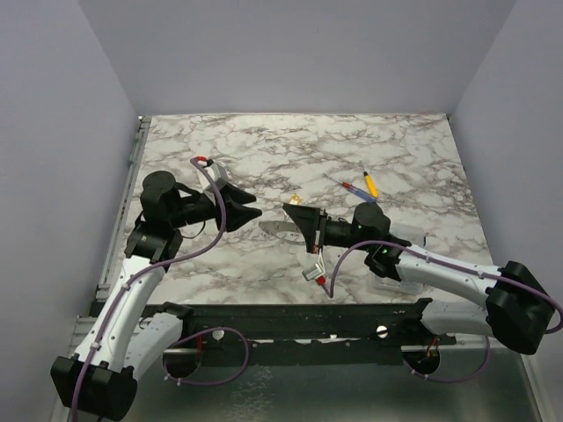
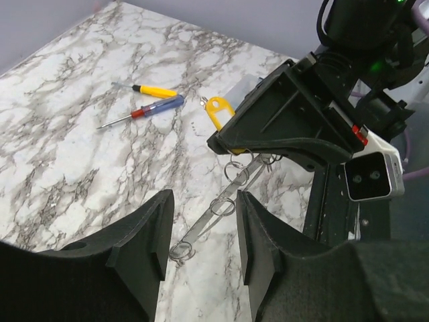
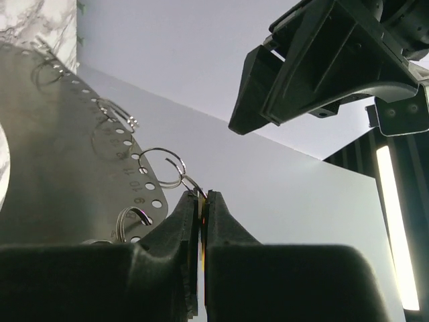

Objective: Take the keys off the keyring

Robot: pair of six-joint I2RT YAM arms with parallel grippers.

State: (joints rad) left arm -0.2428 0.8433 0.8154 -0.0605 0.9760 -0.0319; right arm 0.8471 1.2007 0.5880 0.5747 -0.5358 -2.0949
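My right gripper (image 3: 203, 194) is shut on a thin yellow key (image 2: 218, 111) tag, whose looped end sticks out behind the fingers in the left wrist view. A thin wire keyring (image 3: 162, 149) hangs from the jaw tips. It links to a flat grey metal strip (image 2: 204, 221) with numbered holes that carries several more split rings. The strip slopes from the right gripper (image 1: 290, 209) down toward the table. My left gripper (image 1: 255, 212) faces it from the left, a little apart. The left gripper (image 2: 201, 201) is open with nothing between its fingers, and the strip's lower end lies beyond the gap.
A yellow-handled screwdriver (image 2: 154, 90) and a red-and-blue one (image 2: 157, 106) lie on the marble table (image 1: 290, 145) at the right rear. The black rail (image 1: 290, 316) runs along the near edge. Grey walls close in the sides and back.
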